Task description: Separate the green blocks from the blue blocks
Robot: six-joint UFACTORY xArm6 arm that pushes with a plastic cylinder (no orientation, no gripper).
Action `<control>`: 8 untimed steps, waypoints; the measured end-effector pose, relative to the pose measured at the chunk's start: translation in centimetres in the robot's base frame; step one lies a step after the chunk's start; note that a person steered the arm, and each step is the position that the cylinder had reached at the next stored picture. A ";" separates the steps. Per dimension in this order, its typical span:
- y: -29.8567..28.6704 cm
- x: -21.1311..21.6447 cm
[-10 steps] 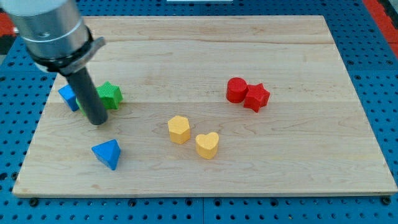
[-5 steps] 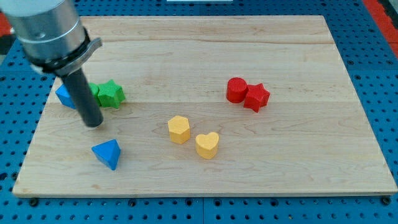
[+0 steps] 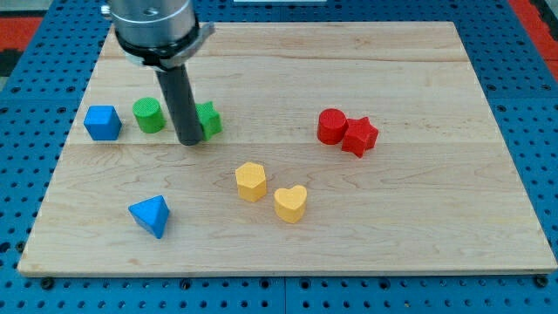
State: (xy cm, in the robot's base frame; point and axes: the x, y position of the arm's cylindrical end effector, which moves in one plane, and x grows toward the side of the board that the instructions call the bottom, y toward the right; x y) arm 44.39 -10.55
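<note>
The green cylinder (image 3: pixel 149 115) stands at the board's upper left, just right of the blue cube (image 3: pixel 102 122). A second green block (image 3: pixel 210 119), shape partly hidden, sits further right, touching my tip (image 3: pixel 190 139), which rests between the two greens. There are no fingers, only the bare rod holding nothing. The blue pyramid (image 3: pixel 150 215) lies lower left. Yellow blocks (image 3: pixel 251 181) sit centrally and red blocks (image 3: pixel 331 126) to the right on the wooden board (image 3: pixel 436 201)

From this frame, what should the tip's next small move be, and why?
Probably a short push toward the view's right. My tip sits against the left side of the green star block, while the green cylinder remains near the blue cube. The blue pyramid-like block lies below.
</note>
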 end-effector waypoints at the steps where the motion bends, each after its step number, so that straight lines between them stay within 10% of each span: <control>1: 3.6 -0.8; 3: -9.1 1.5; 8: 0.9 0.2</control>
State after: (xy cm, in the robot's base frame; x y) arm 44.57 -9.69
